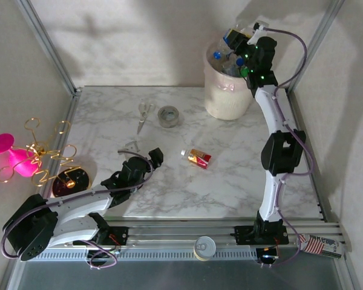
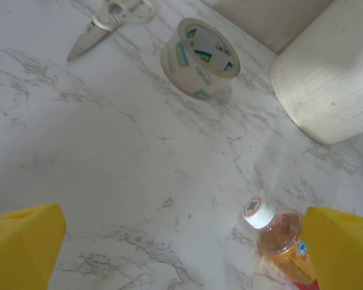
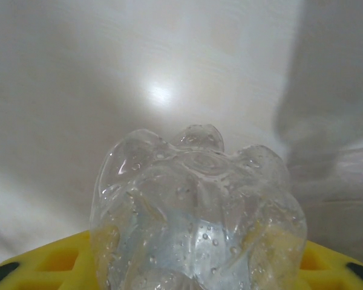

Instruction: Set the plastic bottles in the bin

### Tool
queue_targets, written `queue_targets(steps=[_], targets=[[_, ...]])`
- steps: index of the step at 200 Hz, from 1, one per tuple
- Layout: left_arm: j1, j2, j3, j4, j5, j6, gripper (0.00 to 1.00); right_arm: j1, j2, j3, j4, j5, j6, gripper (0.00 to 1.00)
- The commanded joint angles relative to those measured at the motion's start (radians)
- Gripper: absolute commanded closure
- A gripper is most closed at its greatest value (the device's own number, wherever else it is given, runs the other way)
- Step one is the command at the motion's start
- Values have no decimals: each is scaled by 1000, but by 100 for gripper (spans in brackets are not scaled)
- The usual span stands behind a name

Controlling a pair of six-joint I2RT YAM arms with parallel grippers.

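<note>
One bottle with an orange-red label [image 1: 198, 158] lies on its side mid-table, white cap toward the left. In the left wrist view this bottle [image 2: 281, 238] sits just inside my right yellow finger [image 2: 342, 241]. My left gripper [image 1: 157, 156] [image 2: 181, 254] hovers low to its left, open and holding nothing. The cream-white bin [image 1: 228, 96] [image 2: 333, 72] stands at the back right, with several blue-capped bottles [image 1: 224, 59] inside. My right gripper [image 1: 247, 41] is raised over the bin, shut on a clear bottle [image 1: 237, 35] whose ribbed bottom [image 3: 196, 211] faces the wrist camera.
Scissors [image 1: 144, 115] [image 2: 112, 15] and a grey tape roll [image 1: 168, 116] [image 2: 199, 57] lie at the back, left of the bin. A tin can [image 1: 204, 246] sits on the near rail. Pink and gold wire ornaments [image 1: 30, 158] stand off the table's left edge.
</note>
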Motion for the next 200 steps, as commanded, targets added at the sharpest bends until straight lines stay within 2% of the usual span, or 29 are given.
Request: queue_targets(steps=[1,28,41,54,58,63,66,100,141,200], targets=[[8,6,23,-30,40,-14,0,1,80,139,-114,-4,-23,53],[8,-3,28,-31,53,-26,0,-3,126,166,-122,-5,-4,49],[8,-5,31,-30,53,-25,0,-5,133,167,-107,-35,-2,43],[8,-3,36,-30,51,-23,0,-4,131,167,-107,-55,-21,29],[8,-1,38,-31,51,-23,0,-4,130,167,-111,-57,-30,21],[8,1,39,-31,52,-24,0,-4,127,168,-118,-55,-43,4],[8,1,39,-30,53,-23,1,-4,124,169,-122,-51,-52,2],[8,11,40,-51,58,-24,0,-10,49,149,-185,25,-162,1],[8,48,67,-41,50,-19,0,-10,-142,-26,-186,182,-304,1],[13,117,152,-40,42,-19,0,50,-484,-483,-168,101,-341,1]])
